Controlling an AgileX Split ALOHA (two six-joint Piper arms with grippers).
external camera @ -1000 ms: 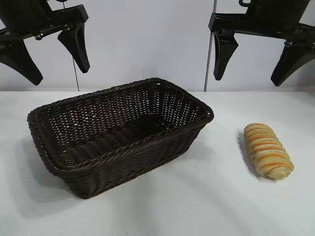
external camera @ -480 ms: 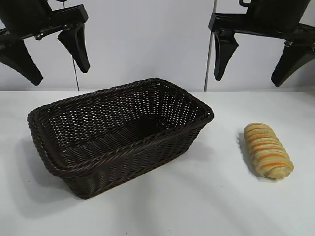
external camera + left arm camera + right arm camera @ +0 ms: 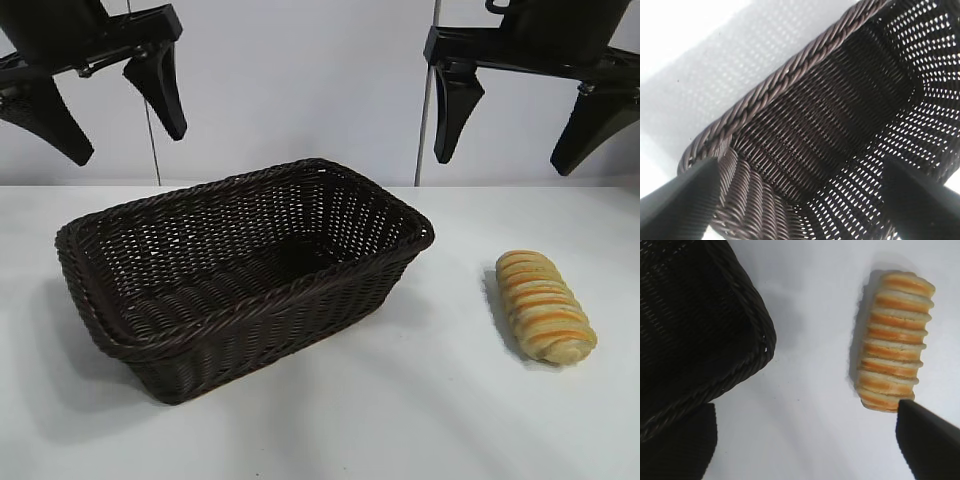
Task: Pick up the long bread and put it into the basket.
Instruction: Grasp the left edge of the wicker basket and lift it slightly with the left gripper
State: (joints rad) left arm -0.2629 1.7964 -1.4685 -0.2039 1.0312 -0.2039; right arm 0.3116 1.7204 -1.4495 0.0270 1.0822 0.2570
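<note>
The long bread (image 3: pixel 545 305), golden-tan with orange-brown stripes, lies on the white table at the right; it also shows in the right wrist view (image 3: pixel 895 340). The dark brown wicker basket (image 3: pixel 120 340) stands left of centre and is empty; the left wrist view shows its braided rim (image 3: pixel 790 80), and the right wrist view shows one corner (image 3: pixel 752 320). My left gripper (image 3: pixel 115 115) hangs open high above the basket's far left. My right gripper (image 3: pixel 515 125) hangs open high above the table, up and behind the bread. Both are empty.
The white table (image 3: pixel 400 420) has bare room in front of the basket and between basket and bread. A thin vertical pole (image 3: pixel 428 120) stands behind at centre right, another (image 3: pixel 150 140) at the left.
My left gripper has shifted slightly up and to the right. The right gripper, bread and basket have not moved.
</note>
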